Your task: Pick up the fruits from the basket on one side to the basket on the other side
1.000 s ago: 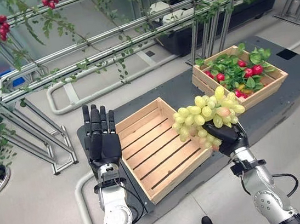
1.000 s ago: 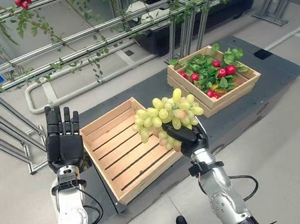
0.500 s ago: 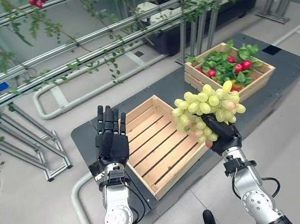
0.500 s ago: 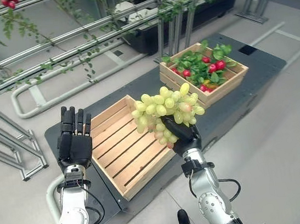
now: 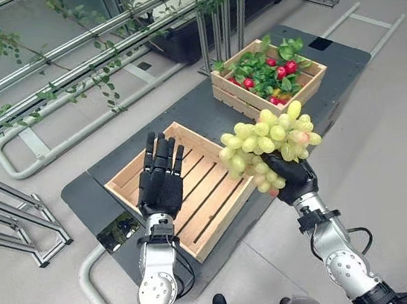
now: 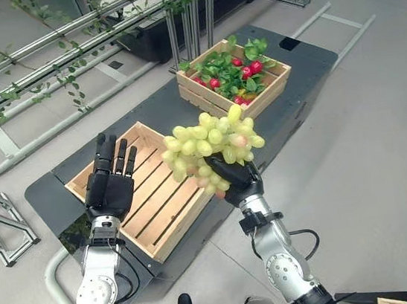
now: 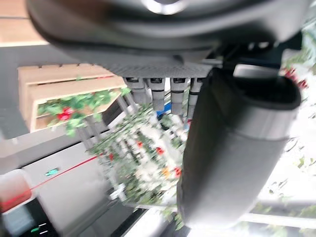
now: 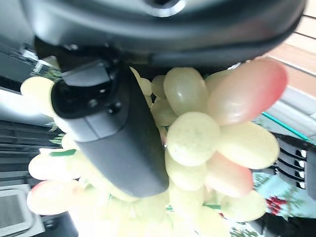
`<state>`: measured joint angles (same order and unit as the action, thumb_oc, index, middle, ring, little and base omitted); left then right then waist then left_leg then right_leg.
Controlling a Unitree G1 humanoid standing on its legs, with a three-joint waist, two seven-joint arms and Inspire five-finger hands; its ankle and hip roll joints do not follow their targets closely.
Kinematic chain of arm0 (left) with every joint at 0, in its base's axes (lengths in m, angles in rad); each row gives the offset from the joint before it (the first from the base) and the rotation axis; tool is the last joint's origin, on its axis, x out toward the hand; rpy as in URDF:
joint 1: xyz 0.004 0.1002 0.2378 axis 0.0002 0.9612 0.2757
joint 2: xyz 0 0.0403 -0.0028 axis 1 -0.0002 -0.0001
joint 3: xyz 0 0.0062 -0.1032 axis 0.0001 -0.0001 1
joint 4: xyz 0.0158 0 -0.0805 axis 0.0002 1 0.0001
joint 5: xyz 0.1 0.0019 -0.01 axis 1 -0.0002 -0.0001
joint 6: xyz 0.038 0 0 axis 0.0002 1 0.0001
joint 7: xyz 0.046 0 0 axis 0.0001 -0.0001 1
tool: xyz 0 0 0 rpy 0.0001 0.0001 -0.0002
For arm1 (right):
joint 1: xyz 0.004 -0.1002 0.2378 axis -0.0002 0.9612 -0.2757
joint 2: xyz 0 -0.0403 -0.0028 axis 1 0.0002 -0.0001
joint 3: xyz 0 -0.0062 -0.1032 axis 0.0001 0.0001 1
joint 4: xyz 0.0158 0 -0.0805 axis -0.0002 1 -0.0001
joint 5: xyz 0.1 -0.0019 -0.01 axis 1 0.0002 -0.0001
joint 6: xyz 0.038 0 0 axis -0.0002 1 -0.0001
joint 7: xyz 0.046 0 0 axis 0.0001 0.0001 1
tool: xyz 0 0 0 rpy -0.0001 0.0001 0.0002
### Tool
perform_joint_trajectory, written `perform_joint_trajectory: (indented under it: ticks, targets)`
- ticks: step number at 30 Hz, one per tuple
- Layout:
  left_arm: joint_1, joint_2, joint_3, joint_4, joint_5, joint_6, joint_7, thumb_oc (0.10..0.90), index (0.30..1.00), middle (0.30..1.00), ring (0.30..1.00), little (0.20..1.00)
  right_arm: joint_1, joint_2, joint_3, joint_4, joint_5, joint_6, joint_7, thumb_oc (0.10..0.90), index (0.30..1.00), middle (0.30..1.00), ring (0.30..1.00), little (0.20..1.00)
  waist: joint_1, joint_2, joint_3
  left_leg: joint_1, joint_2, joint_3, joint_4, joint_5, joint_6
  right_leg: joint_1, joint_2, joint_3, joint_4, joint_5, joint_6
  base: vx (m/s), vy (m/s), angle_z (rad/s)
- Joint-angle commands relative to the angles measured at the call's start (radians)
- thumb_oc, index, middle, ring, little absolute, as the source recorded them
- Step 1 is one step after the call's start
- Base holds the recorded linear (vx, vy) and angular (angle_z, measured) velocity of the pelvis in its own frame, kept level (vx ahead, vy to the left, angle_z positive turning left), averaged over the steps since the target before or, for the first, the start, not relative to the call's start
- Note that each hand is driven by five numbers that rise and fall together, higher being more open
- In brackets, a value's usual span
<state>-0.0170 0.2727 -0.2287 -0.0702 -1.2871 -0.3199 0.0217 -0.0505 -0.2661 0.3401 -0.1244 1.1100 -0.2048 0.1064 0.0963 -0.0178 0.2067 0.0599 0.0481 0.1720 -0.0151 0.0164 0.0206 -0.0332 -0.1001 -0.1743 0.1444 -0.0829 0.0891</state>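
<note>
Gripping one bunch of green grapes (image 5: 270,143), right hand (image 5: 291,179) holds it raised beside the empty crate (image 5: 128,180). Left hand (image 5: 161,187) is open, fingers straight, above that crate. Second crate (image 5: 235,99) holds leafy red fruit (image 5: 268,70). Dark worktop (image 5: 195,119), metal rails (image 5: 62,47), grey floor (image 5: 387,120).

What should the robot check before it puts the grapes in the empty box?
1. Grapes held by the right robot hand: ok, fingers curled round the bunch.
2. Empty wooden crate has room: ok, nothing lies in it.
3. Grapes over the crate: not ok, they hang by its right edge.
4. Left robot hand out of the way: not ok, open above the crate.
5. Full crate of red fruit and leaves is apart from the empty one: ok.
6. Grip firm enough: cannot tell.
</note>
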Motion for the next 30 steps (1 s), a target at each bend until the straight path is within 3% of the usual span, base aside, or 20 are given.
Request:
perform_joint_trajectory:
  ticks: [1,4,6,11,13,20,21,22,23,24,25,29,30]
  targets:
    - [-0.099,0.016,-0.02,-0.111,0.092,-0.025,-0.038,0.8,0.9,0.9,0.9,0.9,-0.071,0.057,-0.016,-0.135,-0.001,-0.116,0.101,0.4,0.3,0.3,0.3,0.3,-0.005,-0.002,-0.143,-0.089,-0.1,-0.023,-0.071,0.043,0.041,0.155,-0.073,-0.079,-0.079,0.091,0.018,-0.16,-0.235,-1.12]
    - [-0.093,0.005,-0.025,-0.105,0.088,-0.03,-0.049,0.8,0.9,0.9,0.9,0.9,-0.079,0.048,-0.009,-0.136,-0.031,-0.121,0.094,0.4,0.3,0.3,0.3,0.3,-0.006,-0.008,-0.152,-0.105,-0.079,0.023,-0.072,0.055,0.019,0.16,-0.057,-0.09,-0.175,0.11,0.023,-0.15,-0.232,-1.06]
    - [-0.09,-0.009,-0.036,-0.101,0.081,-0.033,-0.066,0.8,0.9,0.9,0.9,0.9,-0.071,0.033,-0.016,-0.148,-0.043,-0.126,0.077,0.4,0.3,0.3,0.3,0.3,-0.028,-0.016,-0.149,-0.119,-0.061,0.036,-0.072,0.066,0.003,0.148,-0.032,-0.054,-0.232,0.135,0.011,-0.19,-0.298,-0.84]
    - [-0.098,-0.032,-0.06,-0.082,0.079,-0.037,-0.094,0.8,0.9,0.9,0.9,0.9,-0.047,0.017,-0.032,-0.14,-0.06,-0.154,0.089,0.4,0.3,0.3,0.3,0.3,-0.063,-0.022,-0.15,-0.149,-0.033,0.047,-0.072,0.081,-0.018,0.1,0.011,-0.01,-0.232,0.135,-0.016,-0.16,-0.234,-0.5]
    - [-0.087,-0.045,-0.072,-0.067,0.066,-0.022,-0.136,0.8,0.9,0.9,0.9,0.9,-0.018,-0.009,-0.055,-0.141,-0.057,-0.167,0.106,0.4,0.3,0.3,0.3,0.3,-0.095,-0.026,-0.149,-0.165,-0.003,0.058,-0.072,0.103,-0.036,0.086,0.055,0.028,-0.232,0.129,-0.042,-0.17,-0.308,-0.22]
    - [-0.082,-0.052,-0.103,-0.052,0.025,-0.025,-0.169,0.8,0.9,0.9,0.9,0.9,0.031,-0.044,-0.095,-0.15,-0.067,-0.187,0.106,0.4,0.3,0.3,0.3,0.3,-0.148,-0.034,-0.143,-0.183,0.047,0.049,-0.045,0.133,-0.061,0.073,0.108,0.104,-0.232,0.137,-0.076,-0.11,-0.176,-0.24]
    - [-0.085,-0.048,-0.11,-0.056,0.011,-0.035,-0.161,0.8,0.9,0.9,0.9,0.9,0.039,-0.053,-0.109,-0.153,-0.063,-0.168,0.117,0.4,0.3,0.3,0.3,0.3,-0.149,-0.041,-0.144,-0.196,0.046,-0.027,0.008,0.118,-0.057,0.071,0.112,0.143,-0.232,0.142,-0.085,-0.07,-0.114,-0.42]
    - [-0.085,-0.047,-0.111,-0.058,0.007,-0.033,-0.162,0.8,0.9,0.9,0.9,0.9,0.04,-0.054,-0.112,-0.154,-0.064,-0.163,0.117,0.4,0.3,0.3,0.3,0.3,-0.149,-0.042,-0.145,-0.2,0.045,-0.047,0.021,0.115,-0.057,0.071,0.113,0.153,-0.232,0.143,-0.087,-0.03,-0.067,-0.53]
    - [-0.076,-0.048,-0.11,-0.06,0.007,-0.057,-0.151,0.8,0.9,0.9,0.9,0.9,0.042,-0.059,-0.116,-0.146,-0.056,-0.14,0.145,0.4,0.3,0.3,0.3,0.3,-0.142,-0.045,-0.148,-0.205,0.019,-0.141,0.059,0.094,-0.047,0.069,0.118,0.202,-0.232,0.149,-0.091,0.0,-0.019,-0.67]
    - [-0.075,-0.048,-0.11,-0.06,0.007,-0.059,-0.15,0.8,0.9,0.9,0.9,0.9,0.041,-0.059,-0.115,-0.145,-0.054,-0.137,0.148,0.4,0.3,0.3,0.3,0.3,-0.141,-0.045,-0.151,-0.208,0.014,-0.153,0.062,0.092,-0.046,0.067,0.119,0.206,-0.232,0.15,-0.091,0.05,-0.003,-1.01]
    - [-0.055,-0.049,-0.107,-0.083,0.023,-0.064,-0.132,0.8,0.9,0.9,0.9,0.9,0.037,-0.055,-0.104,-0.148,-0.065,-0.128,0.142,0.4,0.3,0.3,0.3,0.3,-0.123,-0.04,-0.163,-0.19,-0.033,-0.25,0.042,0.066,-0.028,0.065,0.131,0.252,-0.232,0.151,-0.091,0.05,0.007,-1.01]
    - [-0.036,-0.044,-0.102,-0.106,0.021,-0.036,-0.144,0.8,0.9,0.9,0.9,0.9,0.039,-0.051,-0.086,-0.161,-0.087,-0.138,0.102,0.4,0.3,0.3,0.3,0.3,-0.107,-0.031,-0.18,-0.159,-0.067,-0.325,-0.002,0.071,-0.014,0.061,0.146,0.292,-0.232,0.151,-0.09,0.08,0.051,-1.2]
    - [-0.026,-0.043,-0.105,-0.112,0.014,-0.038,-0.144,0.8,0.9,0.9,0.9,0.9,0.034,-0.042,-0.074,-0.157,-0.087,-0.134,0.088,0.4,0.3,0.3,0.3,0.3,-0.095,-0.03,-0.183,-0.151,-0.087,-0.399,0.001,0.072,-0.009,0.058,0.147,0.317,-0.232,0.157,-0.087,0.06,0.071,-1.59]
